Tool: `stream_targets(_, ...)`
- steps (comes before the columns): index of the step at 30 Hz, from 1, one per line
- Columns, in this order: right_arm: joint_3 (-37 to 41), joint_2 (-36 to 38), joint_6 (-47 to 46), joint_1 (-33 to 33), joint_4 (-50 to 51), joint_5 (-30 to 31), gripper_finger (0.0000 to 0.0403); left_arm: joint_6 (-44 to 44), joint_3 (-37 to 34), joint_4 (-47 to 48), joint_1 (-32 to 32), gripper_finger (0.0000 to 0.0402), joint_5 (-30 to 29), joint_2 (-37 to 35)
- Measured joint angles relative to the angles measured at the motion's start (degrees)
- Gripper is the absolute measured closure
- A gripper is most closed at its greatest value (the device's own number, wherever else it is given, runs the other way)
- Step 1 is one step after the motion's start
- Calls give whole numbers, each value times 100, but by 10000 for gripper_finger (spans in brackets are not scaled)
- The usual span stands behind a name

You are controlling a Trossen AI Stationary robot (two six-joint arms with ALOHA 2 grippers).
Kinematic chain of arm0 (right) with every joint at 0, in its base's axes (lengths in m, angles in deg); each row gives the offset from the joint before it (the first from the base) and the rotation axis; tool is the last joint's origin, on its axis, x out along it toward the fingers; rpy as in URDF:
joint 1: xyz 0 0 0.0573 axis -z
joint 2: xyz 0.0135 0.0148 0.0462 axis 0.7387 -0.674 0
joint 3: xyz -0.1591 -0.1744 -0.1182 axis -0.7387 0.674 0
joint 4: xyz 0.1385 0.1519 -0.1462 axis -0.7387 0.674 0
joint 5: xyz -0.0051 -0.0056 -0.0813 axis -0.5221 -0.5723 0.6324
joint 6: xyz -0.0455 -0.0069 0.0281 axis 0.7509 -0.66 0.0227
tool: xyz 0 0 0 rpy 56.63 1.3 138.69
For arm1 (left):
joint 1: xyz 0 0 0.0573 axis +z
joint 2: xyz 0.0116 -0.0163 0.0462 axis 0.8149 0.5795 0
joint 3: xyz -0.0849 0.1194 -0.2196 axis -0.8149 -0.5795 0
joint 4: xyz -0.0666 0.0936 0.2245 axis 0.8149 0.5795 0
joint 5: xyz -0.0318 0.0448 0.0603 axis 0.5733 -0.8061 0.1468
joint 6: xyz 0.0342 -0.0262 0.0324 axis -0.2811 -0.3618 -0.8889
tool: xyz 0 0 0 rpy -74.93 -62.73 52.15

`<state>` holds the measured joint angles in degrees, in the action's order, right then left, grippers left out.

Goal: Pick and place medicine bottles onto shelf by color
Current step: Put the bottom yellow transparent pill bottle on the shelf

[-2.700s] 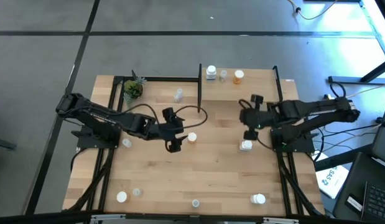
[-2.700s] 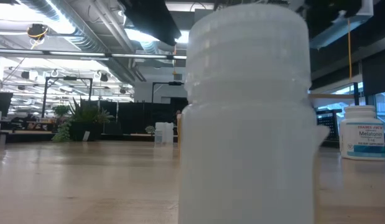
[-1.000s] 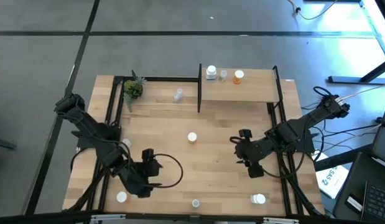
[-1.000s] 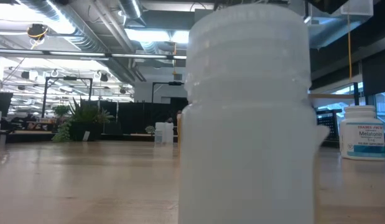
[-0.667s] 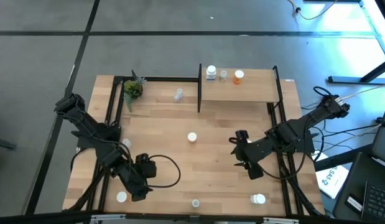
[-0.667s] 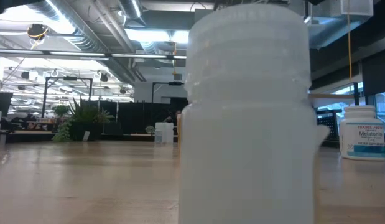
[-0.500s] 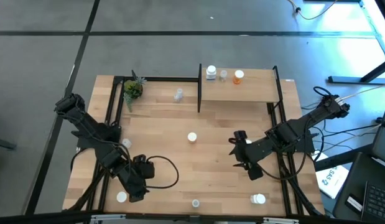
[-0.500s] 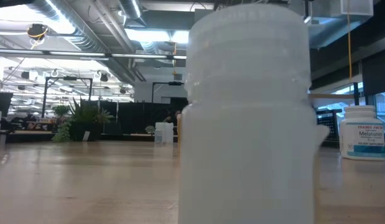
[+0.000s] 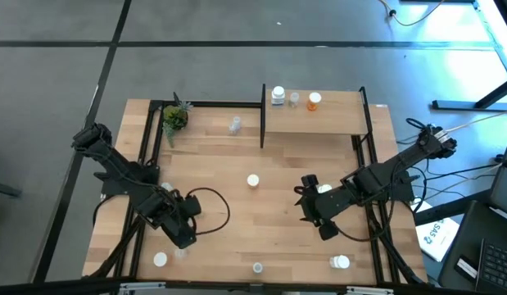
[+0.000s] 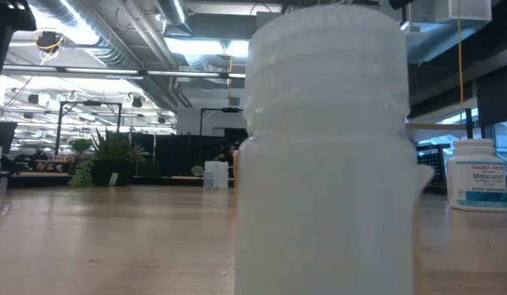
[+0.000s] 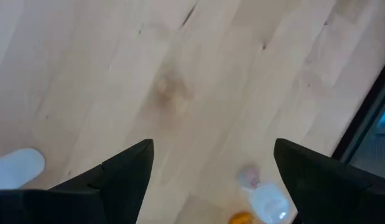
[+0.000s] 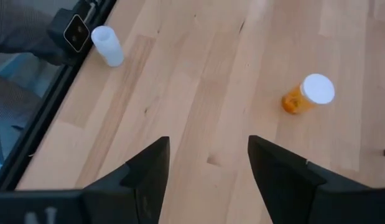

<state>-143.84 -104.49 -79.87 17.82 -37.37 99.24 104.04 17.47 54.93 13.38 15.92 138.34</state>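
Note:
The shelf (image 9: 335, 119) at the far right carries a white (image 9: 278, 96), a clear (image 9: 294, 99) and an orange medicine bottle (image 9: 314, 101). More bottles are scattered over the table. An orange one with a white cap (image 12: 307, 93) lies on its side at mid-table (image 9: 252, 180). My left gripper (image 9: 186, 236) hangs open at the near left, pointing steeply down, above a clear bottle (image 11: 267, 202), with a white one (image 11: 18, 168) beside it. My right gripper (image 9: 305, 205) is open right of centre over bare wood (image 12: 208, 143), nothing between its fingers.
A small potted plant (image 9: 174, 117) stands at the far left, a clear bottle (image 9: 235, 124) next to it. White bottles stand at the near edge (image 9: 159, 259) (image 9: 341, 262). One bottle (image 10: 323, 147) fills the low view. Black frame posts run along both table sides.
My left gripper has rolled and tipped down, shifting well toward the table's near left corner. My right gripper has moved well toward the table's near edge. No bottle has moved.

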Motion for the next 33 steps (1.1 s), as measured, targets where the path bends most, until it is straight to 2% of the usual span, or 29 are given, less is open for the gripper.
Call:
stream_targets(11,0,-627,919,-3,-856,-407,183,-177,0,-114,2,75,-2,0)
stream_targets(18,0,-828,1022,0,-1146,-436,183,-151,0,-111,-21,75,-4,0)
stream_targets(33,2,-1681,1851,2,-3016,-1709,183,-302,-1,-107,-17,75,-145,0)
